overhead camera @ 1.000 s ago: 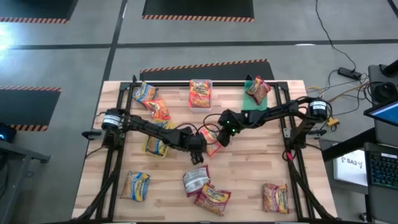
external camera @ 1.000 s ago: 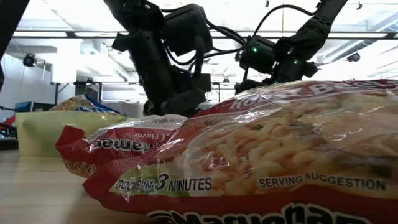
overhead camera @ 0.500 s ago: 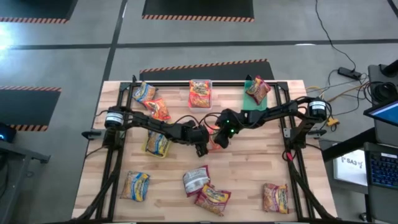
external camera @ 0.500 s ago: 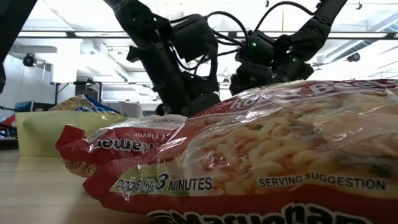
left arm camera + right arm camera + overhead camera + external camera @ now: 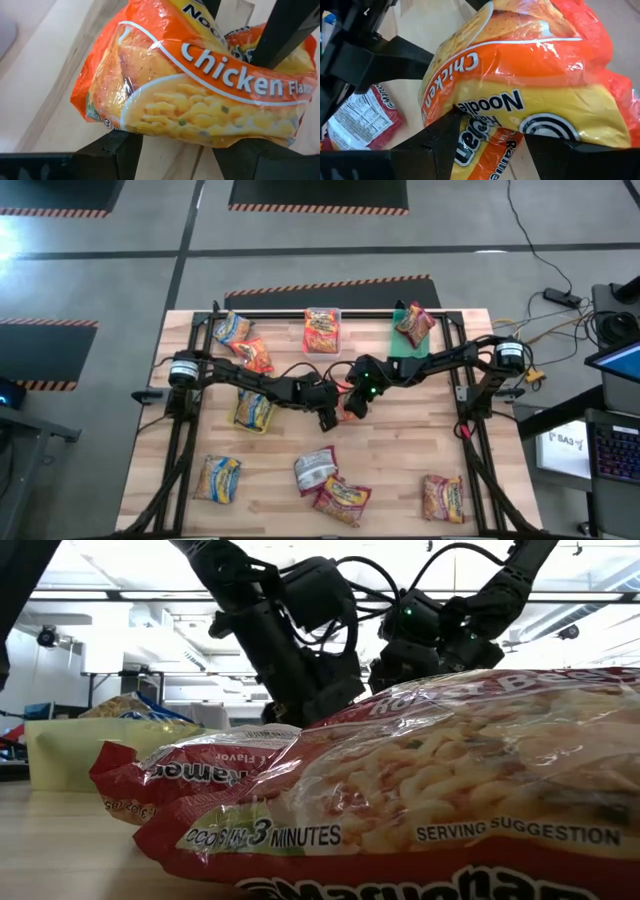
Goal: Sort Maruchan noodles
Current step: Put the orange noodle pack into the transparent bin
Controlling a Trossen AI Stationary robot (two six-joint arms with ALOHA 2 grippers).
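Both sets of jaws are closed on one and the same orange chicken-flavour packet (image 5: 200,95) near the middle of the table (image 5: 400,470). Seen from above, the left gripper (image 5: 328,418) reaches in from nine o'clock and the right gripper (image 5: 352,404) from three o'clock, and they meet just above the table's centre with the packet pinched between them. Through the left wrist camera the packet fills the frame, its "Chicken" lettering facing out, with that arm's dark fingers (image 5: 117,150) under one edge and the other arm's fingers crossing its far end. Through the right wrist camera the same packet sits across that arm's fingers (image 5: 440,135), and a dark red packet (image 5: 362,117) lies flat on the wood beyond.

Other packets are spread around the table: two at about eleven o'clock (image 5: 243,343), one in the clear tub (image 5: 322,332) at twelve o'clock, one on the green tub (image 5: 413,326) at one o'clock, one in the yellow tub (image 5: 251,413) at nine o'clock, one at seven o'clock (image 5: 217,478), a silvery one (image 5: 315,469) with a red one (image 5: 342,500) touching it at six o'clock, and one at five o'clock (image 5: 441,497). In the low view a large red packet (image 5: 440,790) lies closest to the camera, blocking only the lower ends of the arms
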